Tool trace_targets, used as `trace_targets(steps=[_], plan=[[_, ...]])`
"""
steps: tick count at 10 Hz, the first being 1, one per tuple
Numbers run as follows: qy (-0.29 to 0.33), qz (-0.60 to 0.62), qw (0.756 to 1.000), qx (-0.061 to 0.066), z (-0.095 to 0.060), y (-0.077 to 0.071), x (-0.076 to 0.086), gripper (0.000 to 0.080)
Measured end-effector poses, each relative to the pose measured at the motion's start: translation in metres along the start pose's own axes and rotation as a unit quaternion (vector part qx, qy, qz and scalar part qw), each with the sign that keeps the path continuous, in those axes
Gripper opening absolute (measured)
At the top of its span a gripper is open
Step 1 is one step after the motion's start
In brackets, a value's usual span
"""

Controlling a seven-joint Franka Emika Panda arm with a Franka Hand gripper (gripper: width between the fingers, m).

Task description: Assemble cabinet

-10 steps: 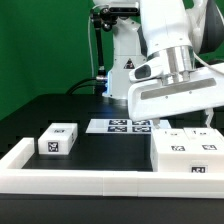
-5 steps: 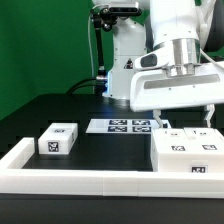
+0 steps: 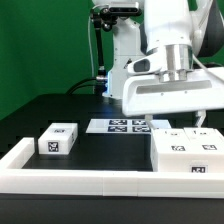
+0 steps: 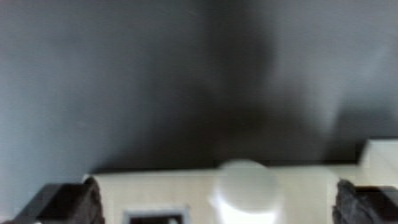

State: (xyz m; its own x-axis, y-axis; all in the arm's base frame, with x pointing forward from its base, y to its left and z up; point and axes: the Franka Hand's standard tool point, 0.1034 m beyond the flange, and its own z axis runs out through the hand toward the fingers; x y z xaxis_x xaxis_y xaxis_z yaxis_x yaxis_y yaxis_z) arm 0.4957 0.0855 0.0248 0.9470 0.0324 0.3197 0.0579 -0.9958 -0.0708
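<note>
Hovering directly above the rear edge of the large cabinet block (image 3: 186, 152): gripper (image 3: 171, 124), jaws spread wide, nothing held.

- One finger (image 3: 141, 122) hangs on the side of the gripper toward the marker board (image 3: 118, 126). The other hangs on the far side, over the block's back edge. Contact with the block: cannot tell.
- Wrist view: both dark fingertips (image 4: 63, 203) sit far apart, with the white block surface spanning the gap. A rounded white knob (image 4: 246, 185) lies roughly midway between them. Part of a black-and-white tag (image 4: 157, 212) shows beside the knob, toward one finger.
- Beyond the block, ahead of the gripper, lies bare black table (image 4: 178, 80) (blurred, no detail).
- The large block carries several tags on its top face and sits below the gripper, close against the white border rail (image 3: 70, 178).
- Small cabinet block (image 3: 58, 140): well apart from the gripper, past the marker board toward the exterior view's left. It stands alone on the table, one tag facing the camera.
</note>
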Motion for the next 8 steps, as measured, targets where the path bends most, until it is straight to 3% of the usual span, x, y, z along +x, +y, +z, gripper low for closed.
trace_targets(steps=[2, 7, 8], plan=[[0.000, 0.002, 1.000, 0.001, 0.008, -0.001, 0.005, 0.0649], [0.005, -0.001, 1.000, 0.004, 0.008, -0.009, 0.013, 0.0649], [0.005, -0.001, 1.000, 0.004, 0.008, -0.009, 0.013, 0.0538]])
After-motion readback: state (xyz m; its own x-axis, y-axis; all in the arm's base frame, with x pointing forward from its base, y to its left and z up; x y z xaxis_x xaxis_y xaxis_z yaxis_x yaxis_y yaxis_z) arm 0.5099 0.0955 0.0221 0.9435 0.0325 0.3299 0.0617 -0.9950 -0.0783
